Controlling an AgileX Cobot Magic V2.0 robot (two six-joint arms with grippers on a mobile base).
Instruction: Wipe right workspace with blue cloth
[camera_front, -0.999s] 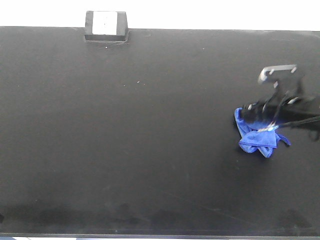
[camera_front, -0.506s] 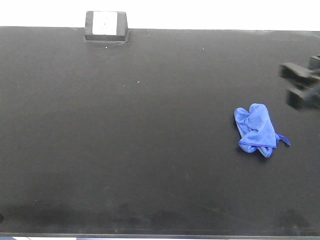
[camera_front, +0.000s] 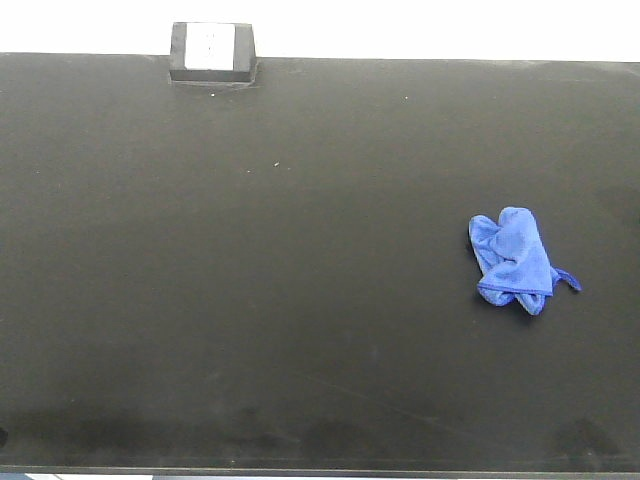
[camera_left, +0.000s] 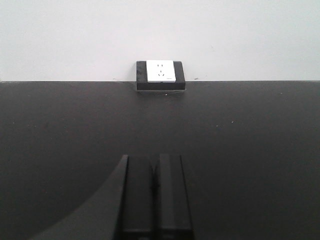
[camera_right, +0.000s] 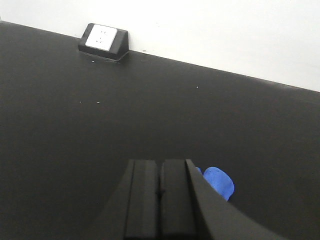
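Blue cloth (camera_front: 515, 259) lying crumpled on right side of black surface (camera_front: 300, 300), thin loop poking out toward right edge, nothing touching it. Right hand (camera_right: 160, 200) up above surface, fingers pressed together, empty; bit of cloth peeking out just behind its right finger in wrist view. Left hand (camera_left: 152, 197) also pressed together, empty, hanging over bare surface, facing small black box with white face (camera_left: 160, 75) at back edge by wall.

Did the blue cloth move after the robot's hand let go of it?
No. The blue cloth lies crumpled in the same spot on the black benchtop, equally far right of the socket box. Only the hand left the front view, off the right edge.
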